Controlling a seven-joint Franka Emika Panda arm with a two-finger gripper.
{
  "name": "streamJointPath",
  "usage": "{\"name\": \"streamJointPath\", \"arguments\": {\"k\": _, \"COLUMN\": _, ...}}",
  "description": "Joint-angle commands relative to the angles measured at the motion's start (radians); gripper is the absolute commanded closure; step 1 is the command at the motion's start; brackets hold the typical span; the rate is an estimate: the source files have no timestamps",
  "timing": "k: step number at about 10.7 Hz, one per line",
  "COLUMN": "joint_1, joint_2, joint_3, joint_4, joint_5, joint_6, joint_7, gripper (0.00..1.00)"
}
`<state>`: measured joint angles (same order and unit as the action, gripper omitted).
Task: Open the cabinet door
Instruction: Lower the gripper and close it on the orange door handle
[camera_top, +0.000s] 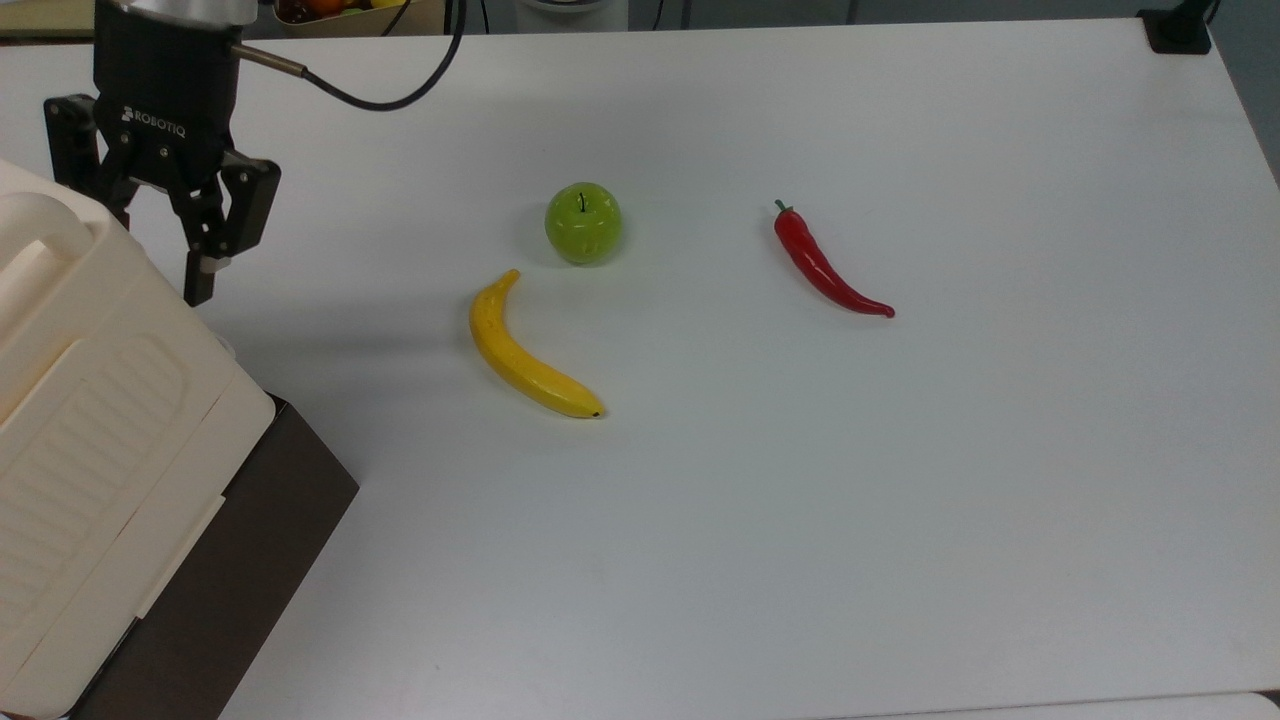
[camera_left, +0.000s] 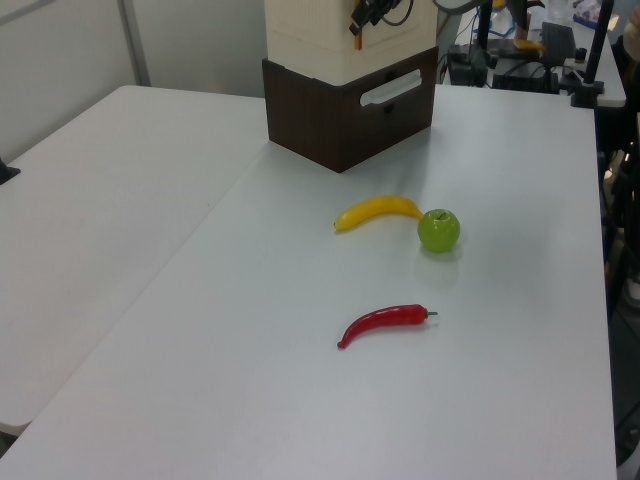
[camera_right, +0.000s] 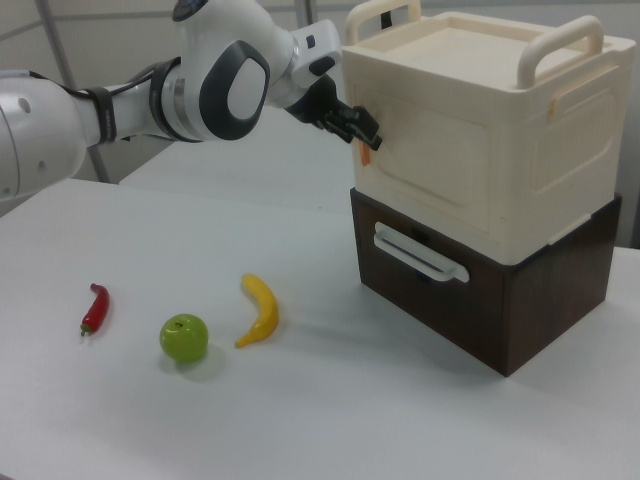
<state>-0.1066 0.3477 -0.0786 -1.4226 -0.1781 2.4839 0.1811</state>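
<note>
The gripper (camera_top: 155, 270), black and marked "ROBOTIQ" in white letters on its body, is seen at the top view's upper left, hanging at the corner of the cabinet (camera_top: 110, 420). Its fingers (camera_top: 200, 280) are spread apart, with one finger in plain sight over the white tabletop (camera_top: 800, 500) and the other partly hidden behind the cabinet's cream edge in the top view. In the right view the gripper (camera_right: 365, 135) is held against the upper left edge of the cabinet door (camera_right: 420, 175), where a small orange-brown mark is seen on the door's edge; whether the fingers touch the door cannot be told. The cabinet door is seen flush with the front of the cream box, shut, above a dark brown base (camera_right: 480, 300) that carries a pale bar handle (camera_right: 420, 252). Two rounded handle bars are seen on the cabinet's top in the right view. No writing is legible on the cabinet. A green apple (camera_top: 583, 222), a yellow banana (camera_top: 520, 350) and a red chili pepper (camera_top: 825, 265) are laid on the tabletop, the apple just beside the banana's stem end, the pepper well apart towards the top view's right. The white and grey arm (camera_right: 200, 90) is seen reaching in from the right view's left.
</note>
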Motion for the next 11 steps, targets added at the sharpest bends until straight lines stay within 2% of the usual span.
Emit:
{"name": "streamJointPath", "arguments": {"k": 1, "joint_1": 0.001, "joint_2": 0.017, "joint_3": 0.000, "joint_4": 0.013, "joint_5": -0.032, "joint_6": 0.016, "joint_7": 0.014, "gripper": 0.57}}
{"name": "streamJointPath", "arguments": {"k": 7, "joint_1": 0.004, "joint_2": 0.014, "joint_3": 0.002, "joint_4": 0.010, "joint_5": -0.030, "joint_6": 0.012, "joint_7": 0.014, "gripper": 0.81}}
{"name": "streamJointPath", "arguments": {"k": 11, "joint_1": 0.005, "joint_2": 0.007, "joint_3": 0.002, "joint_4": 0.007, "joint_5": -0.029, "joint_6": 0.000, "joint_7": 0.015, "gripper": 0.87}}
